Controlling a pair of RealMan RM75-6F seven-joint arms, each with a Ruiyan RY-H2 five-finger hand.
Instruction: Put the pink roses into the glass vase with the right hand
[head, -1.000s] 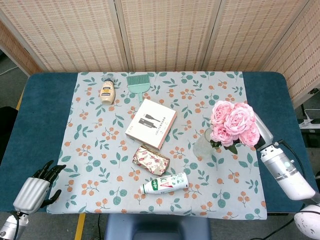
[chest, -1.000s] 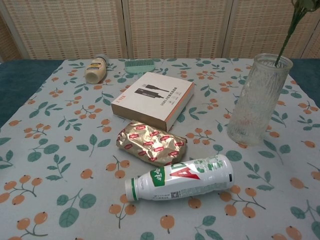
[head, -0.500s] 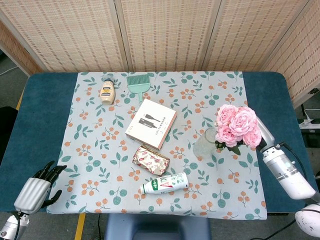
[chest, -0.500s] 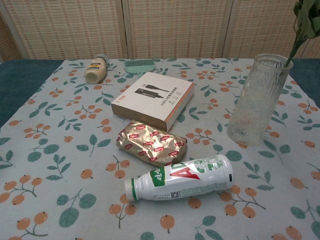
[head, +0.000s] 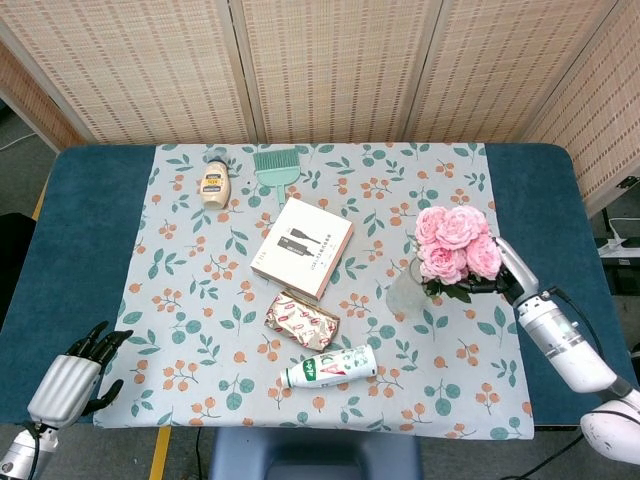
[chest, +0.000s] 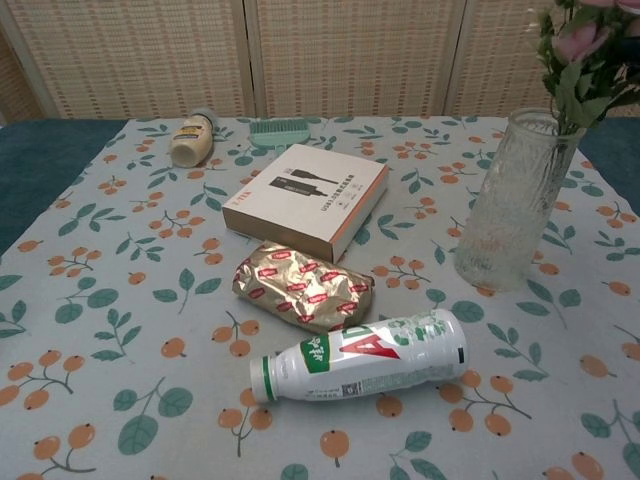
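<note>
A bunch of pink roses (head: 455, 243) hangs over the clear ribbed glass vase (head: 405, 292), which stands upright on the right of the floral cloth. My right hand (head: 505, 275) grips the bunch just under the blooms, right of the vase. In the chest view the green stems enter the mouth of the vase (chest: 512, 205), while leaves and the pink roses (chest: 585, 45) rise above its rim at the top right. How deep the stems reach I cannot tell. My left hand (head: 85, 365) hovers over the near left table edge, fingers apart, holding nothing.
Left of the vase lies a white cable box (head: 302, 248). A gold foil packet (head: 301, 319) and a toppled white-green bottle (head: 330, 367) lie nearer the front. A green brush (head: 276, 166) and a cream squeeze bottle (head: 214, 183) sit at the back.
My right hand has carried the roses left and down over the vase. The blooms have dropped into the chest view and the stems sit lower in the mouth. The left hand is still.
</note>
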